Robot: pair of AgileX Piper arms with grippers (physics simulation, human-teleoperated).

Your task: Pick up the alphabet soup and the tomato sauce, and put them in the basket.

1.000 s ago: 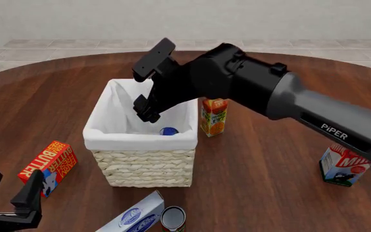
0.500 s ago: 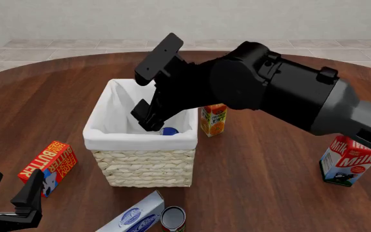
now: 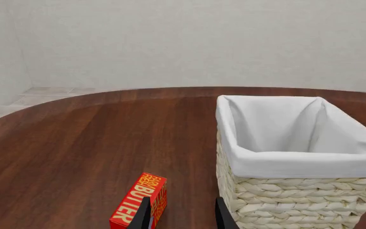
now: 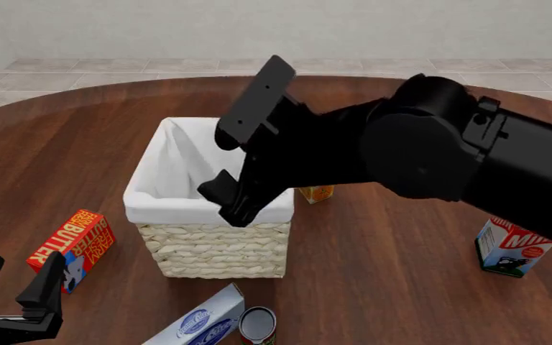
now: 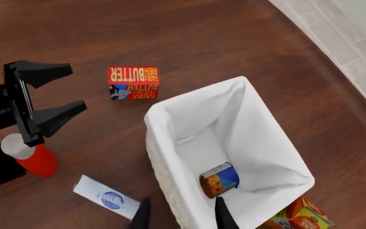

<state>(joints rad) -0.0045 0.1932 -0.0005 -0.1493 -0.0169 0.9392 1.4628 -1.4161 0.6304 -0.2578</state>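
Note:
The alphabet soup (image 5: pixel 219 180), a blue and orange can, lies on its side on the floor of the basket (image 5: pixel 249 126); in the front view my right arm hides it. My right gripper (image 4: pixel 229 202) hangs open and empty over the front rim of the basket (image 4: pixel 161 206), its fingertips (image 5: pixel 143 214) apart. The tomato sauce (image 4: pixel 256 325), a red can with a pale top, stands upright on the table in front of the basket, also seen at tomato sauce (image 5: pixel 30 155). My left gripper (image 4: pixel 15 296) is open at the near left, beside the butter box.
A red butter box (image 4: pixel 70 248) lies left of the basket (image 3: pixel 285 162). A white and blue box (image 4: pixel 199 325) lies next to the tomato can. An orange juice carton (image 4: pixel 316 192) stands behind the basket's right side, a milk carton (image 4: pixel 511 248) at far right.
My right arm has pulled back toward the near side and up, now covering the soup can in the front view. The can stays in the basket. The left arm has not moved.

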